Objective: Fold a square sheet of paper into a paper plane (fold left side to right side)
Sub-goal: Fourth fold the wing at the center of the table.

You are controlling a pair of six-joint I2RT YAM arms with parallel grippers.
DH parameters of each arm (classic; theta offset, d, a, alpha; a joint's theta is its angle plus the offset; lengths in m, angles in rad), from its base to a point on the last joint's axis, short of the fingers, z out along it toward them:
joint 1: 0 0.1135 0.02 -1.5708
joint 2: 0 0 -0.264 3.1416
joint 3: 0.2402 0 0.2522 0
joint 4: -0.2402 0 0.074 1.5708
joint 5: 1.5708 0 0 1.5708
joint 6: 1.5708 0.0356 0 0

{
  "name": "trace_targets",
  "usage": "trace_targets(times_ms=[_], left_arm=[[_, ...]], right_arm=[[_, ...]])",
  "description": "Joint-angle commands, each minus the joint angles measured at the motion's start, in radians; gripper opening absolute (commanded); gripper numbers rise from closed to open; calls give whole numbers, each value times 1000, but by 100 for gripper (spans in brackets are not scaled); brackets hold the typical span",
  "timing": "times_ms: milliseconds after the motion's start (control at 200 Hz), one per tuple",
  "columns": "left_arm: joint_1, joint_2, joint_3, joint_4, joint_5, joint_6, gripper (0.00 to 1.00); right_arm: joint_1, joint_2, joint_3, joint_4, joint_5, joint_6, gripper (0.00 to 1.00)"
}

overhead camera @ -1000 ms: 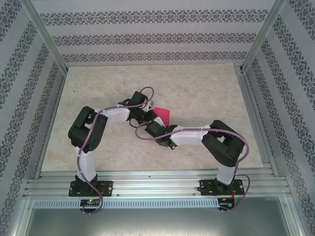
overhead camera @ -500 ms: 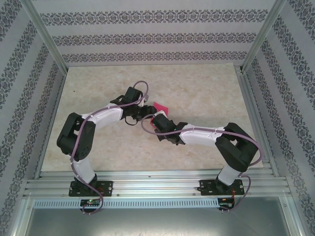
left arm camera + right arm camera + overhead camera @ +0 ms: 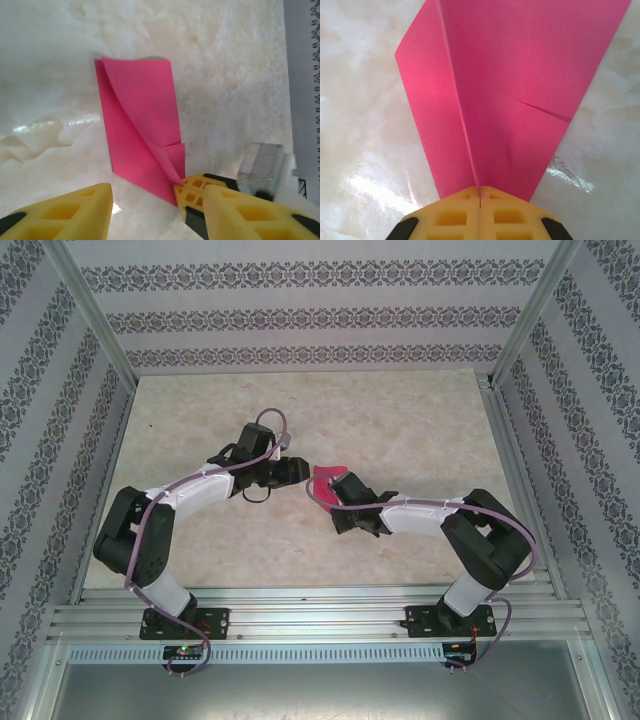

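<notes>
The paper (image 3: 137, 115) lies part-folded in the middle of the table (image 3: 240, 75), with one flap raised off the layer beneath. It looks thin, light and limp, likely to slide on the smooth top and to crease wherever it is pinched, so edges and corners are the safest holds. The right gripper (image 3: 480, 197) is clamped on one corner. The left gripper (image 3: 300, 469) hovers just beside the paper, fingers apart.

Left gripper (image 3: 157, 202) agape, right gripper (image 3: 480, 196) tightly closed.
</notes>
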Motion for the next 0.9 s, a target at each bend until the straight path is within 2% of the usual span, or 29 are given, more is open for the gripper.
trace_targets(times_ms=[0, 370, 639, 894], left_arm=[[-38, 61, -7, 109, 57, -38, 48], [-118, 251, 102, 133, 55, -84, 40], [-139, 333, 202, 51, 5, -67, 40], [-140, 372, 211, 40, -3, -68, 40]], right_arm=[[-31, -25, -34, 55, -75, 23, 2], [-104, -94, -131, 163, -157, 67, 3], [-133, -107, -157, 198, -207, 84, 4], [-160, -109, -166, 212, -260, 104, 8]])
